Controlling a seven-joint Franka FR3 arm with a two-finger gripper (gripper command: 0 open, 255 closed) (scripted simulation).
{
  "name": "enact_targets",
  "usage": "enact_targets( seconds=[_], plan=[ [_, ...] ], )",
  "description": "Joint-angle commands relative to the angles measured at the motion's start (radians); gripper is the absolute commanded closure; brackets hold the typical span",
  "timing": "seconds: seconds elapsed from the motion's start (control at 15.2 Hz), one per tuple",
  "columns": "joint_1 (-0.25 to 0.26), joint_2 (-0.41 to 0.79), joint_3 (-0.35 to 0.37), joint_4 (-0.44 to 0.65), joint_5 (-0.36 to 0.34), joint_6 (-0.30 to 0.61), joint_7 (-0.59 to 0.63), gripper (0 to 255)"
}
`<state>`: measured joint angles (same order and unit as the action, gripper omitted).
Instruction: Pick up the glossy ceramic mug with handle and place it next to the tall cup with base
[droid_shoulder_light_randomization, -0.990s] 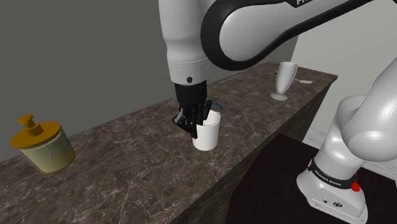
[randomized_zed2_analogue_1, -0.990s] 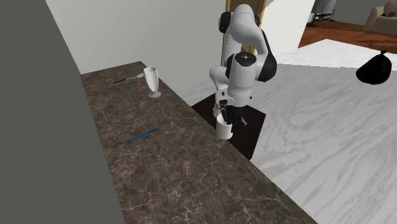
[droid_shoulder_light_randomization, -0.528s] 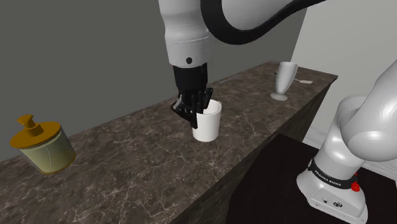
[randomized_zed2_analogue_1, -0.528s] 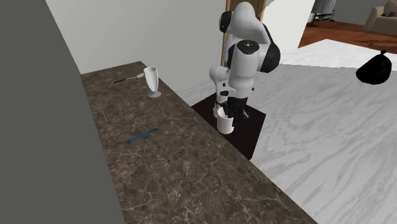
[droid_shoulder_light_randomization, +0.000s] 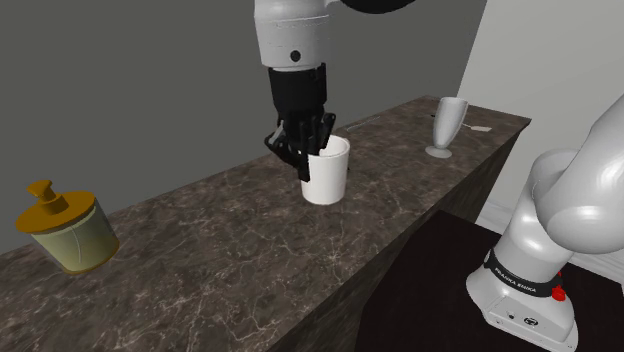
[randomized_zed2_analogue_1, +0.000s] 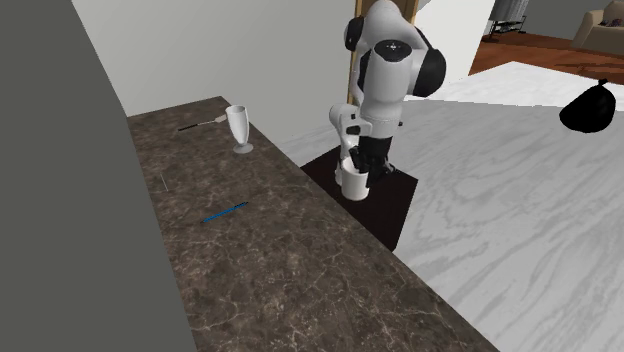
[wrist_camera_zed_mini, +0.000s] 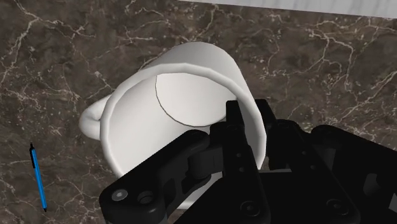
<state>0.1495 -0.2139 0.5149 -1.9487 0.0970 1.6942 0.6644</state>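
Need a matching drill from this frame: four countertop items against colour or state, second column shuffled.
1. white mug
2. tall footed cup
3. pen
4. lidded jar

A. blue, lying flat
B. yellowish, at the shoulder view's left
C. rim clasped by the pincer
D. upright, at the shoulder view's right

Pairs: 1-C, 2-D, 3-A, 4-B

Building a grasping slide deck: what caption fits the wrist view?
Black gripper shut on the rim of the white mug, handle opposite, over a dark marbled counter with a blue pen.
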Motion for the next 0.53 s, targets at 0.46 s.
enact_targets(
  seconds=[0.46],
  plan=[
    [-0.003, 0.011, -0.003, 0.132, -0.007, -0.122, 0.007, 255]
  ],
)
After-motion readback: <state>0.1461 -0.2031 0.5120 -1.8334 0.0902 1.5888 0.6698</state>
